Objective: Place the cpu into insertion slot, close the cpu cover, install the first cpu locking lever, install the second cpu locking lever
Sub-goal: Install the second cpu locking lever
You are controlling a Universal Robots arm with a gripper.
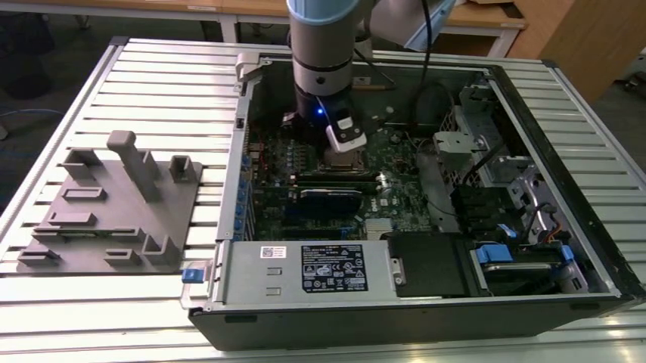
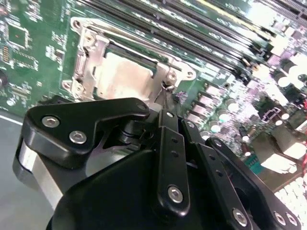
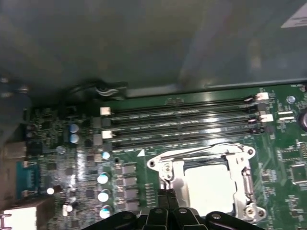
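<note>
The cpu (image 3: 207, 184) (image 2: 123, 76) lies flat in the insertion slot (image 3: 240, 179), its pale metal top showing through the cut-out of the cpu cover (image 3: 175, 178) (image 2: 94, 61), which is folded down over it. A thin wire locking lever (image 3: 201, 152) runs along the socket's side next to the memory slots. My gripper (image 3: 166, 200) (image 2: 165, 106) (image 1: 346, 148) is shut, its tip right at the socket's edge beside a cover corner screw (image 3: 166, 167). Whether it touches a lever I cannot tell. In the exterior view the arm reaches down into the open computer case.
Long black memory slots (image 3: 182, 122) run beside the socket, with capacitors (image 3: 102, 187) on another side. The case wall (image 1: 238, 151), a drive cage (image 1: 504, 189) and a power supply (image 1: 302, 268) surround the board. A grey fixture (image 1: 111, 204) stands on the table at the exterior view's left.
</note>
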